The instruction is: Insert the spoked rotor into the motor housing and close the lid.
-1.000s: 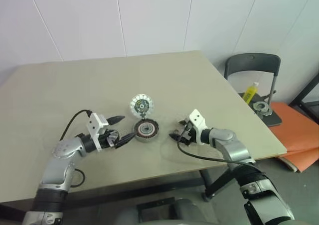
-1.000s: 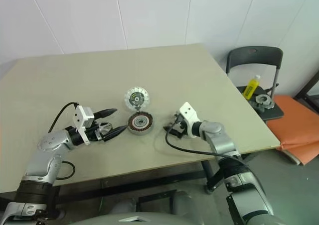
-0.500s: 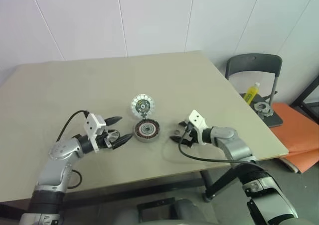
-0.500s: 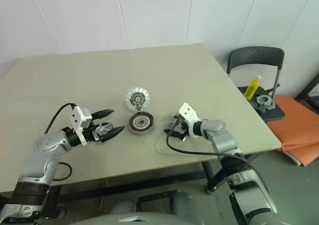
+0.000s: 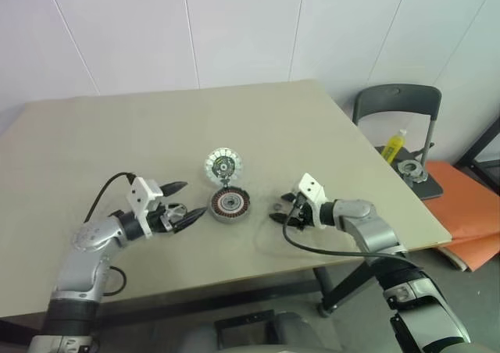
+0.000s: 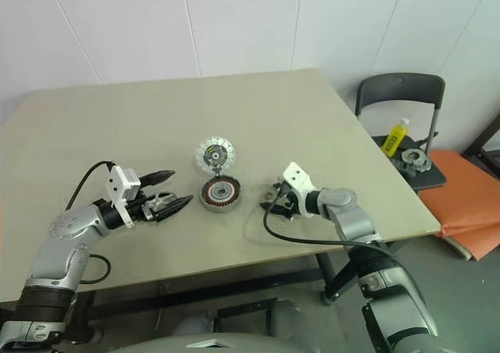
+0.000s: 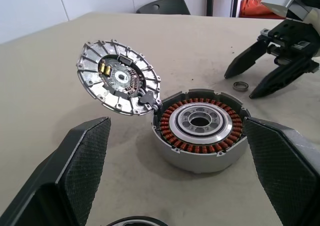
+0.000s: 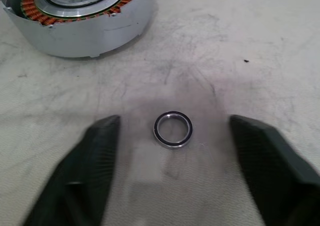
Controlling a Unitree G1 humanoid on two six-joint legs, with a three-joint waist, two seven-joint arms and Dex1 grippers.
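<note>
My left hand [image 5: 194, 198] sits at about 9 o'clock of the motor housing [image 5: 229, 205], pointing at it, with its two fingers spread as wide as I see them go. In the left wrist view the housing shows in the gap between them, open side up, its copper winding ring bare around the silver centre.

A small shiny piece lies low between those fingers, back near the palm. I take it to be the spoked rotor [image 5: 177, 210]. The fingers look well apart from it, so I read that hand as open and not gripping. I cannot tell whether the rotor rests on the bench [image 5: 117, 134].

The lid [image 5: 223, 165] stands tilted up at 12 o'clock of the housing, joined to its rim, with the segmented face turned toward me. That leaves the way in from 9 o'clock free.

My right hand [image 5: 277, 211] is at 3 o'clock of the housing, angled down. It is partly open over a little metal ring [image 8: 173, 130] that lies flat on the bench between its fingers. Neither finger touches the ring.

The left hand is the nearer one to the rotor, so I judge the insert falls to it. The housing lies at 3 o'clock from that hand, just beyond the fingertips. The rotor must travel that way and drop in flat, hub over the silver centre.
</note>
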